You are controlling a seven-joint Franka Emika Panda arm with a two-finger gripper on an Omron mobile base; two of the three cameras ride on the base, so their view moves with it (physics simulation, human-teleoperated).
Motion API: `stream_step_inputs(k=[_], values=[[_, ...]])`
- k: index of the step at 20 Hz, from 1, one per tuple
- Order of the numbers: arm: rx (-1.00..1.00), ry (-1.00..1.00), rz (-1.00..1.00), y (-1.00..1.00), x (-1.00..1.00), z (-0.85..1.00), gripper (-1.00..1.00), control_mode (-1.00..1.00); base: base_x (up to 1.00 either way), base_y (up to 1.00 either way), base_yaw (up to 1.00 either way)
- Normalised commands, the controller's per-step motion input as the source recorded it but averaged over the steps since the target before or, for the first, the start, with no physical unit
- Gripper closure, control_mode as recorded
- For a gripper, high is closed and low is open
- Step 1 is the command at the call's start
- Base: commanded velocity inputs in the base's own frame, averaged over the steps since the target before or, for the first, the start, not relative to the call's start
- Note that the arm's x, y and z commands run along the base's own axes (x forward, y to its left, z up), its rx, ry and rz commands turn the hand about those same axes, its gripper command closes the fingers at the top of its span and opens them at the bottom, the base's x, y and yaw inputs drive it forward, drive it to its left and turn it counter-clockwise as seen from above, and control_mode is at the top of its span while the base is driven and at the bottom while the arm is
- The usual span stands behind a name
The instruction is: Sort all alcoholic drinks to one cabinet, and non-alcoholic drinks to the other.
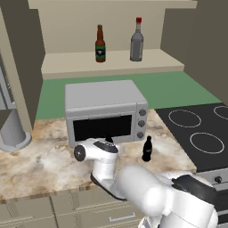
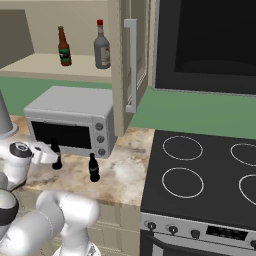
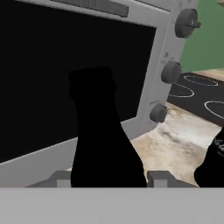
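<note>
**A:** Cola bottle [image 3: 103, 135], the all-black one, sits right between our gripper [image 3: 109, 177] fingers, in front of the toaster oven [image 1: 104, 111]. Jaws look closed in on its body, so we'd call that a grip.

**B:** Agreed. From the right base view the gripper [image 2: 50, 155] is at that bottle [image 2: 56, 155] on the marble surface [image 1: 40, 156]. Second cola bottle [image 1: 147, 149] stands free just beside it, toward the stove [image 2: 210, 175].

**A:** And we see the brown beer bottle [image 1: 100, 44] and grey red-capped bottle [image 1: 136, 41] upright, near each other, on the open cabinet shelf [image 1: 71, 62] above.
</note>
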Motion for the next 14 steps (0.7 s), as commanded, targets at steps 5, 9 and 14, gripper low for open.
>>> stream_step_inputs(k=[5,9,14], values=[[0.08,0.00,0.00,0.00,-0.47,0.79,1.00,-1.00,0.00,0.00,0.00],[0.14,0.05,0.00,-0.02,-0.44,0.73,1.00,-1.00,0.00,0.00,0.00],[0.15,0.07,0.00,-0.09,-0.50,0.56,1.00,-1.00,0.00,0.00,0.00]])
